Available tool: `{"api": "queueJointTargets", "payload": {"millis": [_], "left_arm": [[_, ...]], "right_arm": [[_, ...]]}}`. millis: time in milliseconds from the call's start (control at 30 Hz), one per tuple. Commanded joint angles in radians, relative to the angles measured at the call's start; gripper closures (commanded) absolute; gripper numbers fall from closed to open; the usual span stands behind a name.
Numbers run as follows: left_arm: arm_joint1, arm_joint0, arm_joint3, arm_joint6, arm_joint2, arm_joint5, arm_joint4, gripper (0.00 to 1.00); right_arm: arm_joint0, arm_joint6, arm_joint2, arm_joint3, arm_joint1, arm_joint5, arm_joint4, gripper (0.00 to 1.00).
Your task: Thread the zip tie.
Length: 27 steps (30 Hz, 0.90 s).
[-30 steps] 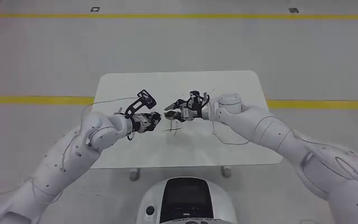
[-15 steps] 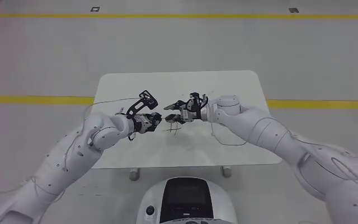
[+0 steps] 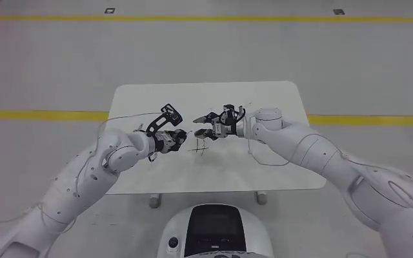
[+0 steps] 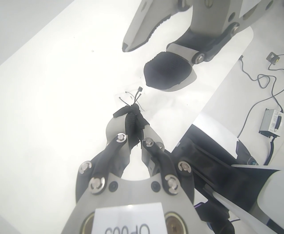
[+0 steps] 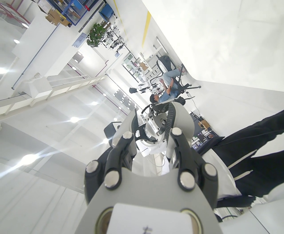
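A white table (image 3: 258, 103) with rounded corners stands on a pale grey floor (image 3: 193, 51) marked by two yellow lines (image 3: 193, 17). One line runs along the 12 o'clock end of the top view. The other crosses from 9 to 3 o'clock and is hidden where the table covers it. Two small dark plates (image 3: 110, 10) sit in the floor at the 12 o'clock end.

A small cluster of thin black zip ties (image 3: 200, 147) lies crossed on the bare tabletop, near its centre and slightly toward 7 o'clock. The left gripper (image 3: 182, 137) hangs just beside them, at 10 o'clock of the cluster, with its black pads pressed together. In its own wrist view the ties fan out from behind its tips, and it is not clear whether one of them is pinched there. The right gripper (image 3: 197, 127) hangs at 12 o'clock of the ties, partly open with nothing between its fingers. Its tips point toward 9 o'clock, facing the left gripper, near it but apart.

Past the table's edge, the left wrist view takes in a dark cable (image 4: 251, 78) snaking over the floor and a grey adapter (image 4: 270, 120) lying beside it. The right wrist view looks out into a tall white hall. Bright ceiling lights (image 5: 74, 119) glare there, and a green plant (image 5: 96, 33) stands beside blue shelving (image 5: 73, 6) at the far end.
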Motion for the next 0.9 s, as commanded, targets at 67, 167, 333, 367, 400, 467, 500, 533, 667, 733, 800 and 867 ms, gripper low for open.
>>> {"api": "queueJointTargets", "payload": {"millis": [67, 167, 333, 367, 400, 467, 500, 533, 667, 733, 800, 867], "left_arm": [[-0.003, -0.003, 0.004, -0.002, 0.001, 0.000, 0.000, 1.00], [-0.005, -0.007, 0.006, -0.004, 0.003, -0.001, 0.002, 1.00], [-0.009, -0.012, 0.009, -0.007, 0.006, -0.001, 0.004, 1.00], [-0.010, -0.012, 0.010, -0.008, 0.006, -0.001, 0.004, 1.00], [-0.010, -0.013, 0.010, -0.008, 0.006, 0.000, 0.005, 1.00], [-0.011, -0.014, 0.011, -0.009, 0.006, 0.002, 0.006, 1.00], [-0.012, -0.014, 0.011, -0.009, 0.006, 0.002, 0.007, 1.00], [-0.012, -0.014, 0.012, -0.009, 0.006, 0.003, 0.007, 1.00], [-0.013, -0.013, 0.014, -0.009, 0.004, 0.004, 0.009, 1.00], [-0.014, -0.013, 0.015, -0.010, 0.002, 0.004, 0.009, 1.00], [-0.014, -0.012, 0.016, -0.011, 0.001, 0.004, 0.010, 1.00], [-0.015, -0.012, 0.016, -0.013, 0.000, 0.003, 0.011, 1.00]], "right_arm": [[-0.012, 0.001, 0.000, -0.016, 0.011, 0.000, -0.006, 0.70], [-0.013, -0.001, 0.000, -0.030, 0.012, 0.000, -0.008, 0.71], [-0.011, -0.002, 0.000, -0.034, 0.004, 0.000, -0.018, 0.73], [-0.009, 0.000, 0.000, -0.031, 0.001, 0.000, -0.020, 0.73], [-0.008, 0.002, 0.000, -0.029, -0.001, 0.000, -0.023, 0.74], [-0.006, 0.006, 0.000, -0.020, -0.008, 0.000, -0.028, 0.75], [-0.005, 0.007, 0.000, -0.015, -0.010, 0.000, -0.030, 0.77], [-0.005, 0.009, 0.000, -0.011, -0.013, 0.000, -0.032, 0.78], [-0.005, 0.019, 0.000, 0.010, -0.026, 0.000, -0.040, 0.78], [-0.005, 0.024, 0.000, 0.023, -0.033, 0.000, -0.044, 0.79], [-0.005, 0.029, 0.000, 0.034, -0.039, 0.000, -0.046, 0.79], [-0.005, 0.033, 0.000, 0.047, -0.046, 0.000, -0.048, 0.81]]}}
